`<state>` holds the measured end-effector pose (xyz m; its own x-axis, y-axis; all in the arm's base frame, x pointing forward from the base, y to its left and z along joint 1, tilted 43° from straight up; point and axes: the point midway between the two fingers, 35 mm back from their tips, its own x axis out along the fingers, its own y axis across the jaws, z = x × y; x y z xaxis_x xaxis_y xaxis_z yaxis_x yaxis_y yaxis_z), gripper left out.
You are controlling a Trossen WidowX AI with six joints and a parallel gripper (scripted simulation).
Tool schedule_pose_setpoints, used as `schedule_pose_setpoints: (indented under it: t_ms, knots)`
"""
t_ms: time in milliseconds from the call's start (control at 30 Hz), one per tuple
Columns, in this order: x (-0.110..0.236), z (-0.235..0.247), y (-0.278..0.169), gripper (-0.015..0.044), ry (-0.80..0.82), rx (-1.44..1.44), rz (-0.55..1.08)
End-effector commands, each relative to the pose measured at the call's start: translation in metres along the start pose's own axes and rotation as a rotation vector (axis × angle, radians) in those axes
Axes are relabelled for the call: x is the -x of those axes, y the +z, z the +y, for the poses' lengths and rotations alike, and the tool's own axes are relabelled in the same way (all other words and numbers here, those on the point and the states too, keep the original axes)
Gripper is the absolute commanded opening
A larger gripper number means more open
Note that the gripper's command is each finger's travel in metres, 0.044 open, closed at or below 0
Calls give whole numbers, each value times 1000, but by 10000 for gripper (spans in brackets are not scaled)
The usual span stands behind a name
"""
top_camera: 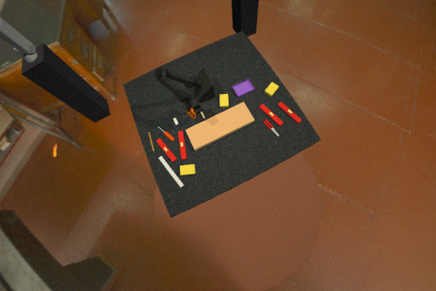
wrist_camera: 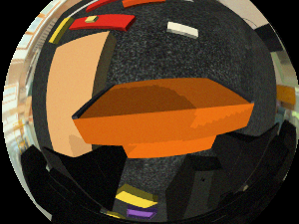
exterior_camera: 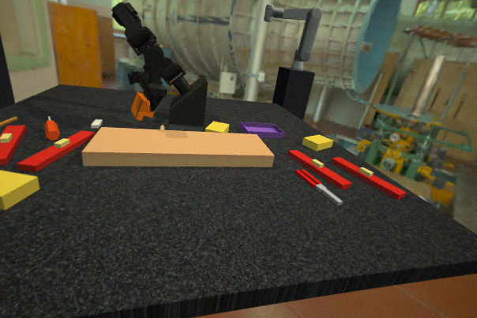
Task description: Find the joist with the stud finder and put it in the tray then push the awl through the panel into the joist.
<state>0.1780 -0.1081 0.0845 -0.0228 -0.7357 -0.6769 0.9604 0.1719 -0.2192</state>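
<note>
Stud finder (exterior_camera: 142, 106), an orange block, is hanging pinched in the claw (exterior_camera: 152, 102) above the dark counter (exterior_camera: 221, 220), just off the far long edge of the floor panel (exterior_camera: 178, 149) toward its left end; in the wrist view the orange body (wrist_camera: 161, 120) is filling the middle of the frame with the panel (wrist_camera: 69, 88) beside it. The claw is closed on the block's sides.

Going by size, the counter is carrying everything. The tan panel is lying flat near its middle, with a slightly darker patch (exterior_camera: 176, 134) showing on its top near the far edge. The black arm (exterior_camera: 146, 50) is bending down from its wedge-shaped base (exterior_camera: 189, 106) by the far edge. Red levels (exterior_camera: 51, 151) are lying toward the left edge, and two more (exterior_camera: 367, 177) toward the right edge. Yellow blocks (exterior_camera: 317, 142) are sitting in several spots. The purple tray (exterior_camera: 262, 129) is resting near the far edge, right of the base. The awl (top_camera: 166, 133), with its orange handle, is lying toward the left edge beside the levels. A small white block (exterior_camera: 96, 123) is sitting near it.
</note>
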Motion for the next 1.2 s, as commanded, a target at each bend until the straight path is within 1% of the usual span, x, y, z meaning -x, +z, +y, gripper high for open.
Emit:
schedule_pose_setpoints:
  t_ms: [0, 1167]
  knots:
    - [1, 1, 1, 0, 4, -1, 26]
    - [-4, 1, 5, 0, -4, 9, 255]
